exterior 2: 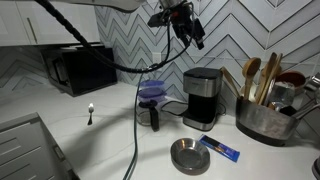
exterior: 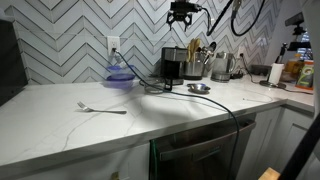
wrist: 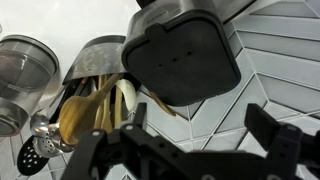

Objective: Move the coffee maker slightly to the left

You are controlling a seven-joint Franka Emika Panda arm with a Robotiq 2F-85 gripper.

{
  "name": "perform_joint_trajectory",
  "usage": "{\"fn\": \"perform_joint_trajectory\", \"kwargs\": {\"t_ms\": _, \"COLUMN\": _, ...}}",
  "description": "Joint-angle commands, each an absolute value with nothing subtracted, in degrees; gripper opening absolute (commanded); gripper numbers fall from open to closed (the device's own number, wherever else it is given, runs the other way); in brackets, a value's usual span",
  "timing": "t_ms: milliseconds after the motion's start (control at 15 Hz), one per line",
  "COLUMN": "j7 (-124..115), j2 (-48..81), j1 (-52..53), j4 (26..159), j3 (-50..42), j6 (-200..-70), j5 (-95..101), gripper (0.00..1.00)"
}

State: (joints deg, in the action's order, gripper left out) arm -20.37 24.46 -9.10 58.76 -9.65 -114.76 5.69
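Observation:
The coffee maker [exterior: 173,65] is a small black box with a steel upper part. It stands by the chevron-tiled wall in both exterior views [exterior 2: 202,97]. In the wrist view I see its dark lid from above [wrist: 180,55]. My gripper [exterior: 181,14] hangs high above it, well clear of its top [exterior 2: 179,20]. In the wrist view the fingers [wrist: 198,135] are spread wide with only wall tiles between them. The gripper is open and empty.
A steel crock of wooden utensils [exterior: 196,62] [exterior 2: 262,112] [wrist: 95,95] stands beside the coffee maker. A purple bowl [exterior: 120,76], a fork [exterior: 102,107], a small steel dish [exterior 2: 190,155], a blue packet [exterior 2: 220,148] and a black microwave [exterior 2: 82,68] are on the counter. A black cable [exterior: 215,100] crosses the counter.

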Motion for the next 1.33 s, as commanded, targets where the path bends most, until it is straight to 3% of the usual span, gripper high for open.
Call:
{"fn": "perform_joint_trajectory", "kwargs": {"t_ms": 0, "j7": -28.45, "j2": 29.91, "j1": -8.06, "j4": 53.19, "j3": -11.67, "j6": -112.49, "j5": 8.64, "gripper": 1.00}}
{"fn": "perform_joint_trajectory", "kwargs": {"t_ms": 667, "j7": -41.48, "j2": 44.02, "j1": -10.70, "j4": 41.06, "j3": -11.76, "j6": -122.27, "j5": 7.28, "gripper": 1.00}}
{"fn": "perform_joint_trajectory", "kwargs": {"t_ms": 1267, "j7": -36.31, "j2": 49.76, "j1": -12.59, "j4": 35.90, "j3": -12.27, "j6": -125.65, "j5": 8.40, "gripper": 1.00}}
